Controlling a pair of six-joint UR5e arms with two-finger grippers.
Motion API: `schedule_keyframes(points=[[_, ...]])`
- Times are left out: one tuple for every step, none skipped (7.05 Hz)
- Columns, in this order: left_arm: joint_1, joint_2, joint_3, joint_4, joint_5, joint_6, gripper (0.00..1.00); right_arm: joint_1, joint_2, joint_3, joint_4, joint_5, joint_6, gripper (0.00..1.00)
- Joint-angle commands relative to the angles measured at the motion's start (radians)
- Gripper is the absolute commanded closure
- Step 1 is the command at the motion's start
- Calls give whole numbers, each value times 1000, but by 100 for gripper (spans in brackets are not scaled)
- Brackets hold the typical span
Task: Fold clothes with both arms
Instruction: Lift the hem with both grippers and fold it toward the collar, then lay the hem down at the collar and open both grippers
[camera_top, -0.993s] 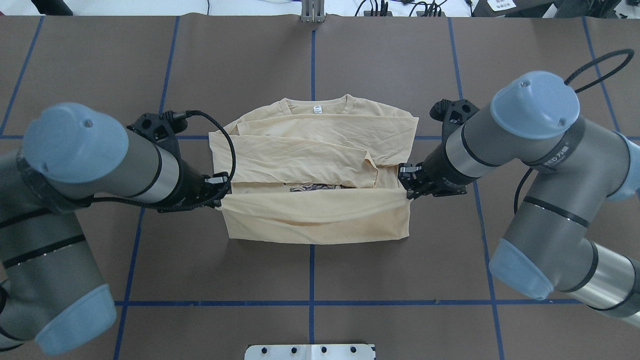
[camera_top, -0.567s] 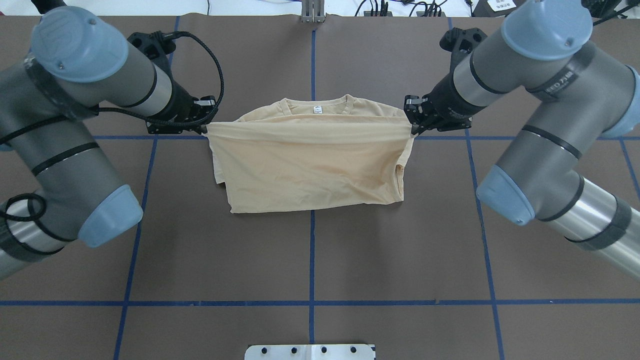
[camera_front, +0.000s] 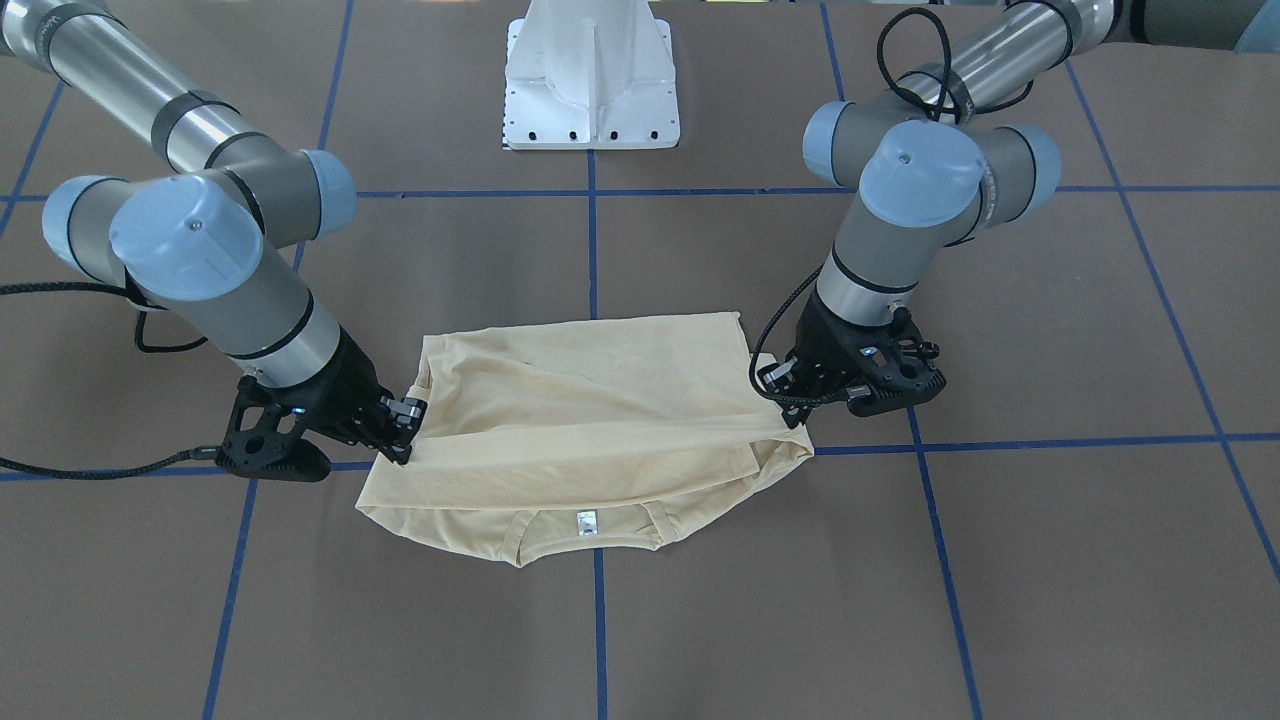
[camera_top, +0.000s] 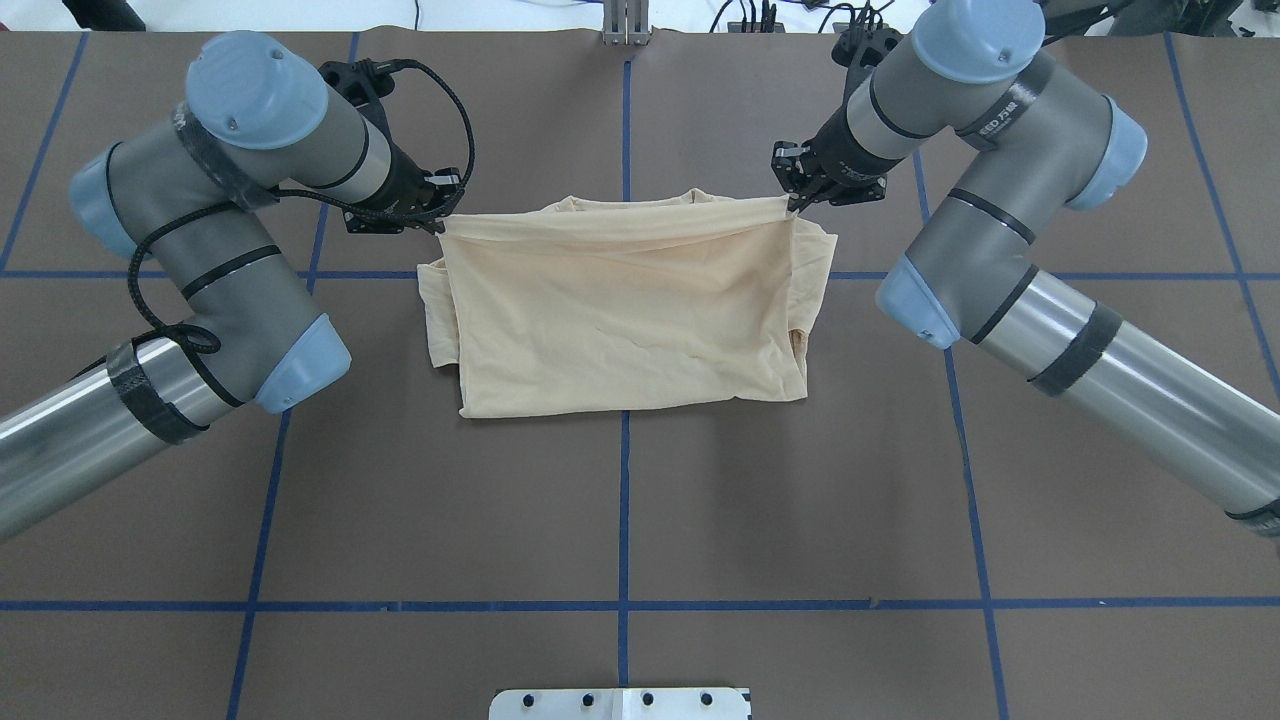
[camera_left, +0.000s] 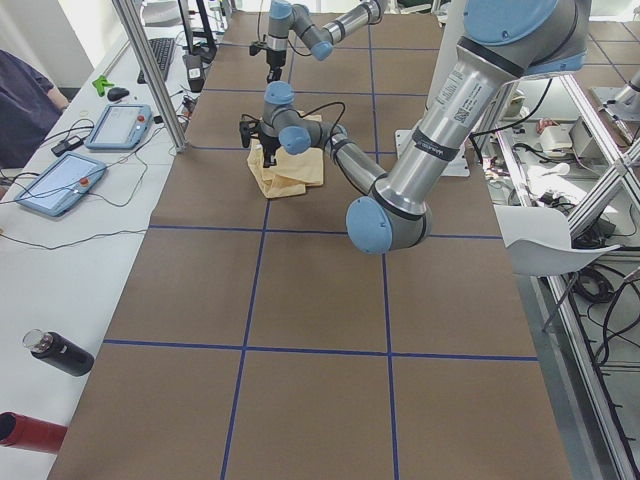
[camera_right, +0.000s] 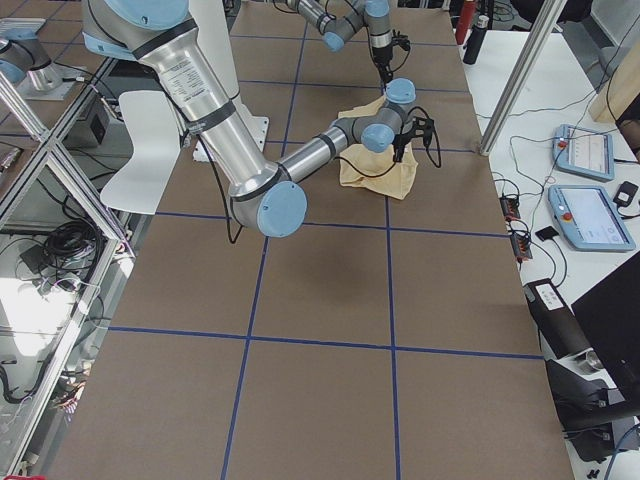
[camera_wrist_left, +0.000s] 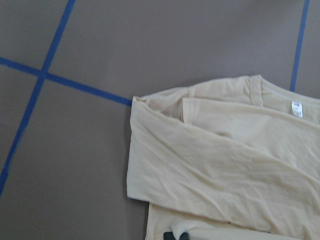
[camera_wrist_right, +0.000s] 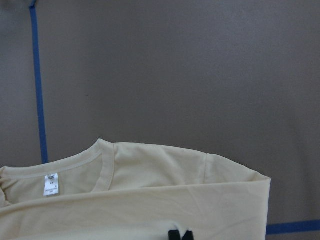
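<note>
Since a moment ago the left gripper (camera_top: 437, 214) and the right gripper (camera_top: 795, 200) have carried the doubled-over edge of the shirt (camera_top: 620, 310) farther from the robot's base, so it now reaches the collar where earlier it stopped short. We see each gripper pinched closed on one corner of that edge, and the cloth runs in a fairly taut line from one pair of jaws to the other. The rest of the shirt lies folded on the brown table (camera_top: 620, 520), spread on the robot's side of the jaws. Just beyond the jaws, in the right wrist view, the collar (camera_wrist_right: 106, 170) and its small white label (camera_wrist_right: 51, 184) show past the held edge. That view also shows black fingertips (camera_wrist_right: 173, 234) close together at the bottom of the frame, against the cloth.
</note>
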Motion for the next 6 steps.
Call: schedule_keyframes(points=[[3, -22, 106, -117, 0, -12, 100, 1, 45, -102, 24, 1, 0, 100], [6, -76, 200, -184, 2, -53, 100, -1, 67, -132, 24, 1, 1, 100], [6, -122, 255, -196, 2, -67, 100, -2, 79, -149, 24, 1, 1, 100], [6, -130, 277, -197, 6, -67, 100, -2, 90, -170, 24, 0, 0, 100], [6, -125, 279, -197, 6, -64, 100, -1, 91, -175, 24, 0, 0, 100], [5, -125, 282, -196, 6, -56, 100, 1, 91, -176, 26, 0, 0, 100]])
